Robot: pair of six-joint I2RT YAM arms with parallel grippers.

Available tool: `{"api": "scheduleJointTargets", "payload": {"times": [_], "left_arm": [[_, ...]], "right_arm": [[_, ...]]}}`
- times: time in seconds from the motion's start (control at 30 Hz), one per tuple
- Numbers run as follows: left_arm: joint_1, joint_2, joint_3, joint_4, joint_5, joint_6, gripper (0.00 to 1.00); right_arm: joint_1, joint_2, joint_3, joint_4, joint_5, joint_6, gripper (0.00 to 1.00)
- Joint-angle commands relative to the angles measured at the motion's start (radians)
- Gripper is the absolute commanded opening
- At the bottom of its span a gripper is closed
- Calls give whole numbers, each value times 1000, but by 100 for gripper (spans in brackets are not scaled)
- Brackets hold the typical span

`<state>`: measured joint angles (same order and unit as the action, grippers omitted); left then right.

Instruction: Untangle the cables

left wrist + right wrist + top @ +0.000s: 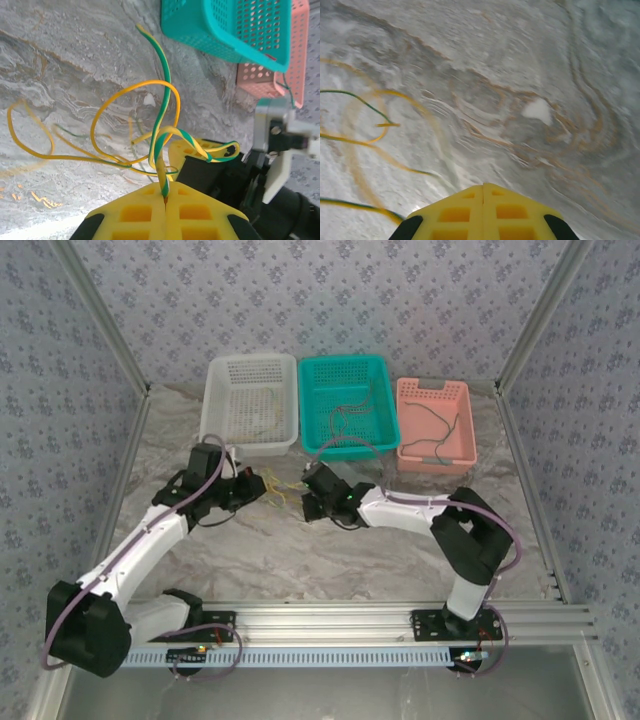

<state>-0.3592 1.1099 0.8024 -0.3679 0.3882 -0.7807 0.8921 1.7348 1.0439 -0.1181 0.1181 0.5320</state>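
Seen from above, the thin yellow and green wires (276, 490) at mid-frame are too small to tell apart; in the right wrist view they blur and run off the left edge.

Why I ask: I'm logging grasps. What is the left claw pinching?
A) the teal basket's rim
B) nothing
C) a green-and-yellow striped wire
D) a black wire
C: in the left wrist view the left claw is shut on the green-and-yellow striped wire, which rises from between its yellow fingers.
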Motion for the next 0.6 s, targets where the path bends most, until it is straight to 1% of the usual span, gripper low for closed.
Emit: {"api": "scheduleJointTargets", "payload": {"times": [0.0,0.1,0.23,0.3,0.37,0.4,0.43,0.5,0.57], "left_arm": [[33,-42,56,-21,51,34,0],[52,-43,95,-46,61,48,0],[54,-41,131,-40,79,56,0],[54,-42,127,-14,86,50,0],[52,-46,112,13,90,44,0],[51,-49,101,33,92,40,0],[49,-54,89,50,93,35,0],[38,-66,68,84,91,32,0],[31,-74,54,108,89,29,0]], "right_arm": [[-34,-91,-82,8,44,47,0],[-75,-157,-147,-4,48,72,0],[-119,-249,-204,-28,42,90,0],[-94,-326,-217,-33,61,89,0],[-66,-396,-210,-45,78,148,0],[-54,-434,-208,-41,88,191,4],[-48,-469,-214,-19,85,229,10],[-37,-536,-229,65,63,316,27],[-34,-566,-235,146,40,403,44]]}}
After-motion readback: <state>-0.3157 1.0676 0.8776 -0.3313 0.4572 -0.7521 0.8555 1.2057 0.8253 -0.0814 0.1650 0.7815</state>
